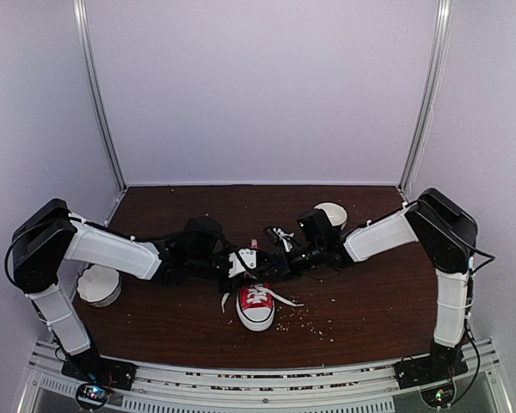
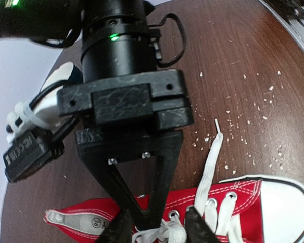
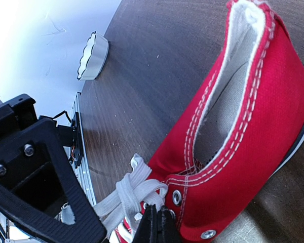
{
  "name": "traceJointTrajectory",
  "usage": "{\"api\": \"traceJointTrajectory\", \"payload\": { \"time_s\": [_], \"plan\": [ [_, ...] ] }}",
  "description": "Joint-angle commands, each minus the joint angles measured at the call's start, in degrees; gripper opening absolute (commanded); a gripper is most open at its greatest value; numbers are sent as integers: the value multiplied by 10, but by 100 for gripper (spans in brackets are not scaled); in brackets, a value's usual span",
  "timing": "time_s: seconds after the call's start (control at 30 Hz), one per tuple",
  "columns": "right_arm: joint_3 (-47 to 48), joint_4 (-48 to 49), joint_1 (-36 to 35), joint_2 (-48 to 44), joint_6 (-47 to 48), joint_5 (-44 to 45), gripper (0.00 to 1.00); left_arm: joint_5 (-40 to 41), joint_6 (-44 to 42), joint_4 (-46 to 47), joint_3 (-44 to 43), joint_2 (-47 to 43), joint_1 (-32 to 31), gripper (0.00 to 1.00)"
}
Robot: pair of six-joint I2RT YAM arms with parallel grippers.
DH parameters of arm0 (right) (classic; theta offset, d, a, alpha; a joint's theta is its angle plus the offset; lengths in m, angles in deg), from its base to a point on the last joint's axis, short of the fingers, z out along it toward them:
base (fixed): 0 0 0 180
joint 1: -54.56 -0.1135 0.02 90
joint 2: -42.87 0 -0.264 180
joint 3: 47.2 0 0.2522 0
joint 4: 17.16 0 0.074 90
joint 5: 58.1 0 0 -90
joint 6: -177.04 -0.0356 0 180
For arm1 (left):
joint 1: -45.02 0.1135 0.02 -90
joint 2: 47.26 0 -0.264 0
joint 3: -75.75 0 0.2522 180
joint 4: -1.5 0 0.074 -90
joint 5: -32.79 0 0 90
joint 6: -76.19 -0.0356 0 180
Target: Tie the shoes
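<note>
Far L: white bowl [image 1: 99,286] on the brown table [image 1: 378,292], just beside the L arm's forearm.

L arm reaches in toward mid-table. L gripper [image 2: 157,230] is partly open. Its two fingers [image 2: 119,228] stand apart w/ a bunch of white laces [image 2: 162,234] between them, over the shoe's eyelets. Can't tell if the pads actually press the lace.

Centre: red shoe [image 1: 255,308] sits on its sole near the middle of the table, a bit toward the near edge. White toe cap points at the arm bases, heel opening toward the back wall. Both grippers meet just over its tongue end. One loose lace end [image 2: 213,162] lies out flat on the wood beside the shoe. Pale crumbs [image 1: 314,323] are scattered to the R of the toe.

R gripper [image 3: 154,225] is closed tight, fingers together to a point, tips right at the laces by the top eyelet. Can't tell if a strand is caught between them.

R rear: second white bowl [image 1: 334,213], partly hidden behind the R wrist.
</note>
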Motion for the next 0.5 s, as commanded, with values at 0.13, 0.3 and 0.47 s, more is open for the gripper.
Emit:
{"api": "traceJointTrajectory", "payload": {
  "time_s": [0.13,0.3,0.47],
  "plan": [
    [-2,-15,-2,-35,15,19,0,16,43,3,-3,-6,6,0],
    [-23,-36,1,-60,27,31,0,-3,120,6,27,-18,39,0],
    [-44,-86,2,-81,58,45,0,-21,168,8,55,-25,56,0]
  ]
}}
